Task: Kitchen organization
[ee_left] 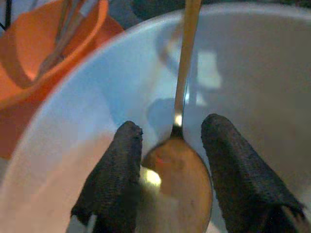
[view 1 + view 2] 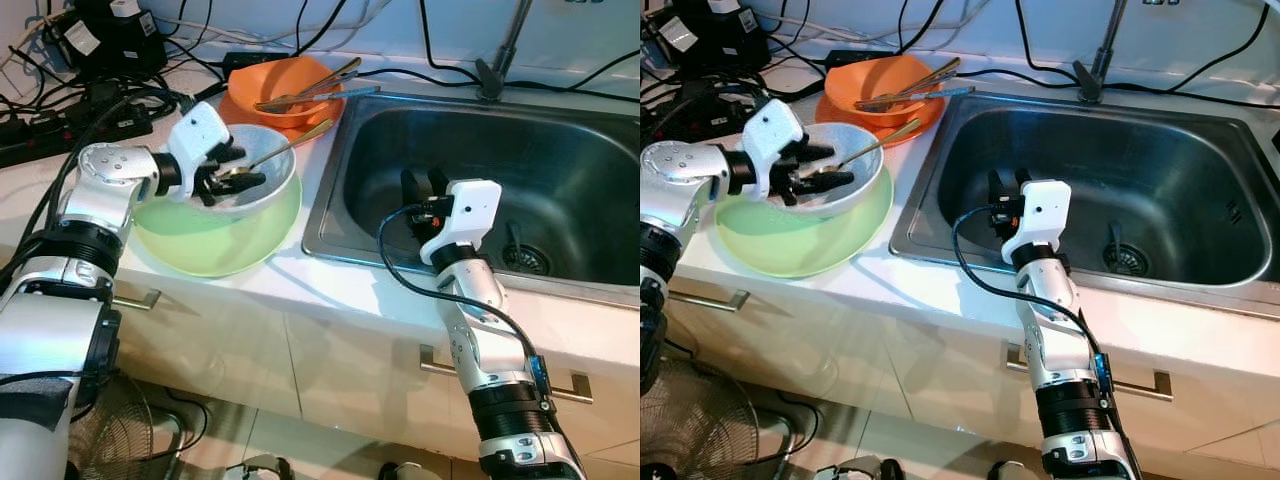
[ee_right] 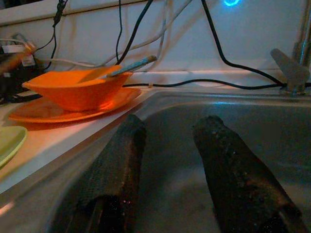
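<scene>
A white bowl [image 2: 272, 195] sits on a pale green plate [image 2: 215, 248] on the counter left of the sink. A golden spoon [image 2: 290, 147] lies in the bowl, its handle resting on the far rim. My left gripper [image 2: 240, 170] reaches into the bowl, open. Its fingers [image 1: 124, 160] stand either side of the spoon's head [image 1: 180, 170], just above the bowl's bottom. My right gripper [image 2: 423, 180] is held open above the steel sink [image 2: 560, 170] near its left wall, with nothing between its fingers [image 3: 121, 160].
An orange bowl [image 2: 285, 75] holding metal utensils [image 2: 310, 92] stands on an orange plate [image 2: 238, 108] behind the white bowl. Power strips and cables [image 2: 90, 60] crowd the back left. The faucet base [image 2: 495, 70] and drain [image 2: 522, 258] belong to the sink. Cabinet handles run below.
</scene>
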